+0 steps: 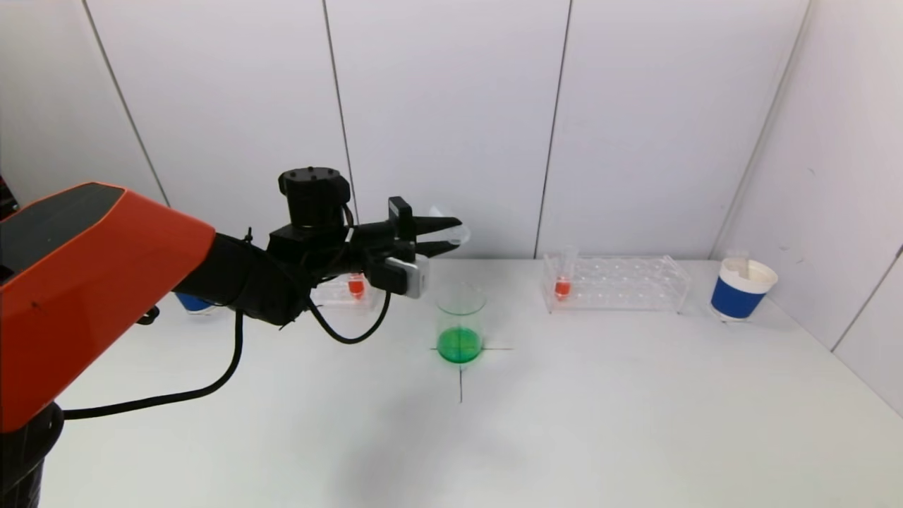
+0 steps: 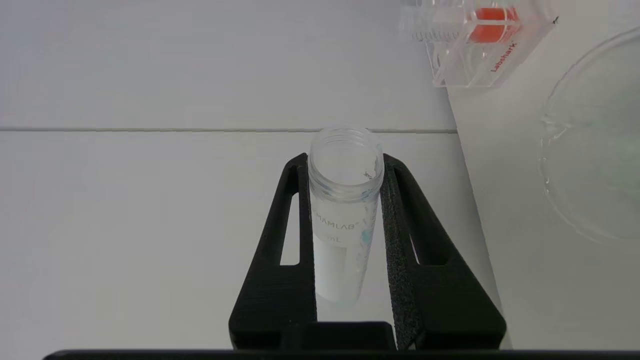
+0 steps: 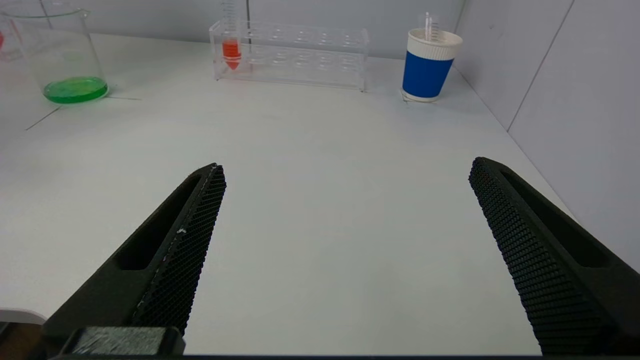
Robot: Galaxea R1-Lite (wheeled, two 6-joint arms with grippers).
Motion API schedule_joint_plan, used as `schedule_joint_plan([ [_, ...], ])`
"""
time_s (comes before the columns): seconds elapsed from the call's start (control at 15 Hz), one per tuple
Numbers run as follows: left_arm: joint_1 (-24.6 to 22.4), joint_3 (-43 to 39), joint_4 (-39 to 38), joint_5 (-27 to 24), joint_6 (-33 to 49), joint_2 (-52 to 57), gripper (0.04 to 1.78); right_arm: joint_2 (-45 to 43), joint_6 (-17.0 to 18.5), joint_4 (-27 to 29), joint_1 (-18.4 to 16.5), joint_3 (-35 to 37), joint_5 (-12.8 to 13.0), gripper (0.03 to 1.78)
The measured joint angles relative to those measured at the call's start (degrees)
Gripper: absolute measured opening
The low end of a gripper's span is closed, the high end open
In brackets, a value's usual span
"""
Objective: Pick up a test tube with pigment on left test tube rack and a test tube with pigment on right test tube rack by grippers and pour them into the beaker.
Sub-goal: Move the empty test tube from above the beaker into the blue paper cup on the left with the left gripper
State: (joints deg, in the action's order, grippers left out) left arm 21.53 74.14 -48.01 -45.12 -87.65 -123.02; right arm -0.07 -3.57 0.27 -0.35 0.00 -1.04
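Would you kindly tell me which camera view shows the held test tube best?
The left wrist view: the test tube stands mid-view between the pincers, clear, apparently empty. The head view shows only its tip beyond the left pincer; the right wrist view misses it.

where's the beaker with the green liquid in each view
Head view: the beaker stands mid-table on a crossed line mark, below and just right of the left gripper.
Left wrist view: only its clear rim shows at the right edge, beyond the held test tube.
Right wrist view: top left corner, far beyond the open right gripper.
Shared landmark: the right test tube rack, in head and right wrist views.
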Motion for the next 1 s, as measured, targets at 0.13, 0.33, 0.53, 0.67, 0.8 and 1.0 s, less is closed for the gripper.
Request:
schedule_joint_plan([
  [0.13, 0.24, -0.35, -2.02, 0.80, 5.74, -0.02, 0.42, 0.00, 0.02, 0.00, 0.00, 0.00, 0.00, 1.77],
  [0.33, 0.57, -0.28, -7.19, 5.95, 15.43, 0.05, 0.42, 0.00, 0.02, -0.02, 0.00, 0.00, 0.00, 1.77],
  [0.53, 0.84, 0.46, -9.68, 15.60, 25.53, 1.33, 0.42, 0.00, 0.00, -0.02, 0.00, 0.00, 0.00, 1.77],
  [0.67, 0.93, 2.36, -8.72, 20.50, 30.51, 2.38, 0.42, 0.00, 0.00, 0.00, 0.00, 0.00, 0.00, 1.77],
  [0.8, 1.05, 4.72, -8.08, 24.81, 34.67, 3.15, 0.42, 0.00, 0.02, 0.00, 0.00, 0.00, 0.02, 1.77],
  [1.0, 1.01, 7.50, -7.06, 29.33, 39.25, 4.28, 0.42, 0.00, 0.02, 0.00, 0.00, 0.00, 0.02, 1.77],
])
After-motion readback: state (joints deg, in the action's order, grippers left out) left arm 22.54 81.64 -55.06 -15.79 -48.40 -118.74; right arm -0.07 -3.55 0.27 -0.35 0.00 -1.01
